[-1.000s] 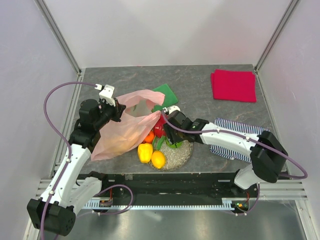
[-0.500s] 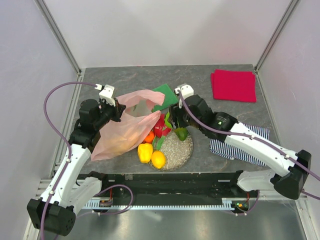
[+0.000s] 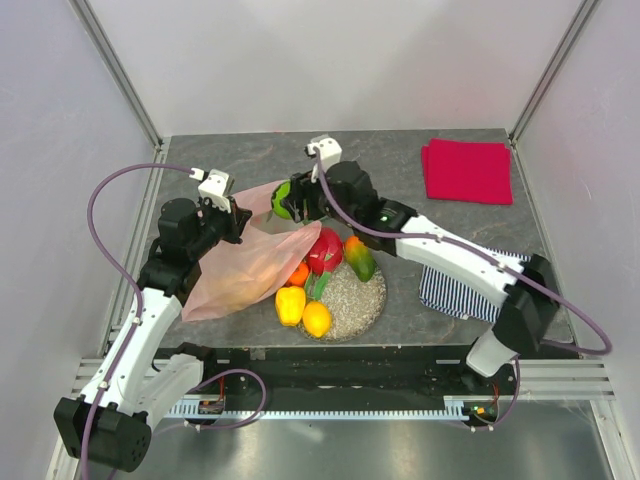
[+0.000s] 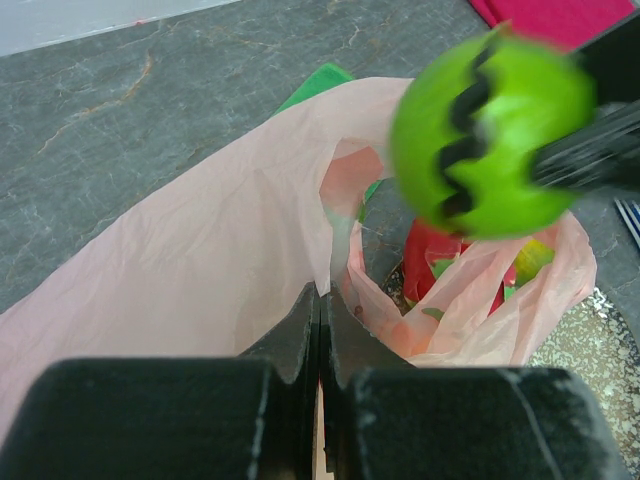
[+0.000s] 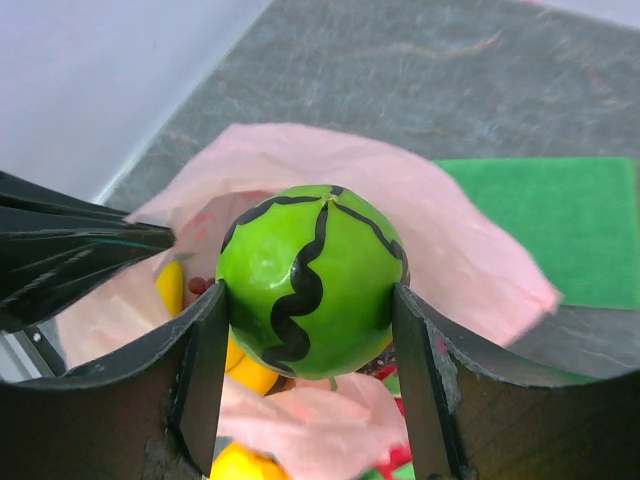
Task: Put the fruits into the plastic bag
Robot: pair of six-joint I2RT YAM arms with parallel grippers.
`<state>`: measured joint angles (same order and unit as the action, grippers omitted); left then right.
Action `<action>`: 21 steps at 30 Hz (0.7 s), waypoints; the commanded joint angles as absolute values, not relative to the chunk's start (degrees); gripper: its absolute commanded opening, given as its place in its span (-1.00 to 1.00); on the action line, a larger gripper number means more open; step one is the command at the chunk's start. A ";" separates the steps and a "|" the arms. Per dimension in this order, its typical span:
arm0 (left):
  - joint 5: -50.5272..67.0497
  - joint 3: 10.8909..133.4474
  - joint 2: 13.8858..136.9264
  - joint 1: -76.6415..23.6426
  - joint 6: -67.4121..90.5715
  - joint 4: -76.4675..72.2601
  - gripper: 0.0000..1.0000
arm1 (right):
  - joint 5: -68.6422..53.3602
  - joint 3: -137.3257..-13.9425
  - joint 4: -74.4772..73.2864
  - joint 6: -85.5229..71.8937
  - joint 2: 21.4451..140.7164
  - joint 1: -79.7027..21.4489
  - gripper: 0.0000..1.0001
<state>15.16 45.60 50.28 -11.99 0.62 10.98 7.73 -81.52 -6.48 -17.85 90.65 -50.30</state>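
Pink bag (image 3: 250,268) rim pinched by L gripper (image 4: 322,312); R gripper (image 5: 310,330) squeezes green melon (image 5: 310,275) above opening.

Glossy green fruit (image 5: 310,275), thin plastic bag (image 4: 200,260)

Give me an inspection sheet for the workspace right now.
Surface: grey stone-look tabletop.
Job's things: green striped fruit above the open plastic bag; yellow fruit, red fruit, orange fruit at the plate.
Clutter: red cloth, green cloth, striped cloth.
Grippers: left gripper shut on the bag's rim; right gripper shut on the green striped fruit.
Cables: purple cables loop from both arms.
Surroundings: white walls, metal frame posts.
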 commanded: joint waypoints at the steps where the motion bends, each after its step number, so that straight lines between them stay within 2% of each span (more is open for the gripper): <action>1: 15.47 47.73 50.45 -12.22 -0.53 9.84 -0.97 | 2.29 -84.11 -2.82 -20.12 96.06 -50.45 -0.37; 11: 15.47 47.81 50.45 -12.30 -0.53 9.76 -0.97 | -9.48 -85.07 2.90 -24.78 103.62 -51.15 -0.33; 17: 15.38 47.73 50.27 -12.30 -0.44 9.84 -0.97 | -12.48 -90.79 0.09 -24.70 110.91 -53.08 -0.28; 20: 15.21 47.72 50.36 -12.30 -0.53 9.76 -0.97 | -13.36 -91.93 0.09 -24.96 112.85 -53.96 -0.22; 21: 15.21 47.72 50.36 -12.30 -0.53 9.76 -0.97 | -13.53 -92.02 0.09 -24.96 113.37 -54.23 -0.13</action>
<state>15.18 45.60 50.61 -12.05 0.62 10.98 -10.09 -88.73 -1.48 -24.25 111.59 -52.93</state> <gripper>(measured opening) 0.022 0.667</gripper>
